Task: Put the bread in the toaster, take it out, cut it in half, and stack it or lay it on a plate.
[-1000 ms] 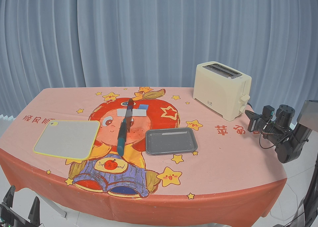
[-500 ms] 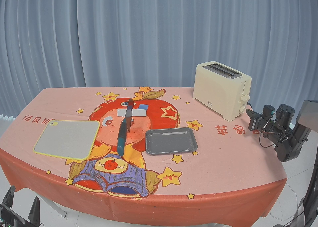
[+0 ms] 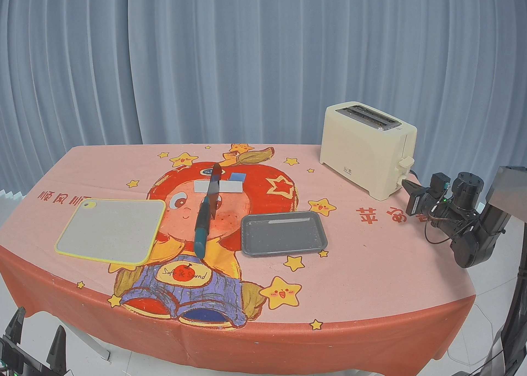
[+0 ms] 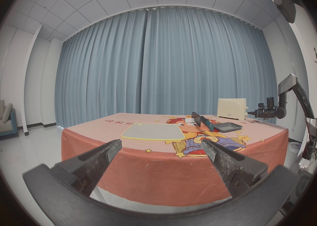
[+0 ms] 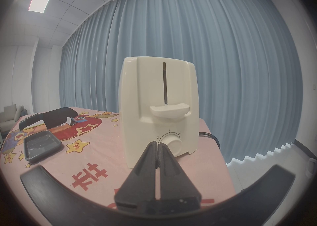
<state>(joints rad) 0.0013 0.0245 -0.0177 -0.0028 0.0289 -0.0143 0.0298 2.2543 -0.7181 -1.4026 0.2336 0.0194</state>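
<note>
The right gripper (image 3: 407,186) has edged closer to the toaster (image 3: 366,147). Its fingers are pressed together, with the tips by the dial (image 5: 171,143) under the lowered lever (image 5: 169,109); contact is unclear. The left gripper (image 4: 161,145) hangs off the table, fingers spread wide, holding nothing. The head view shows the toaster's slots, but I cannot tell if bread is inside. The tray (image 3: 323,240) lies beside the knife (image 3: 204,212).

Orange cartoon-print tablecloth (image 3: 357,262); blue pleated curtain (image 3: 247,47) behind; grey sofa (image 4: 6,122) against wall

Bare cloth (image 3: 351,251) between right gripper (image 5: 158,144) and toaster (image 3: 366,147); knife (image 3: 204,218) divides board (image 3: 110,230), tray (image 3: 282,232).
</note>
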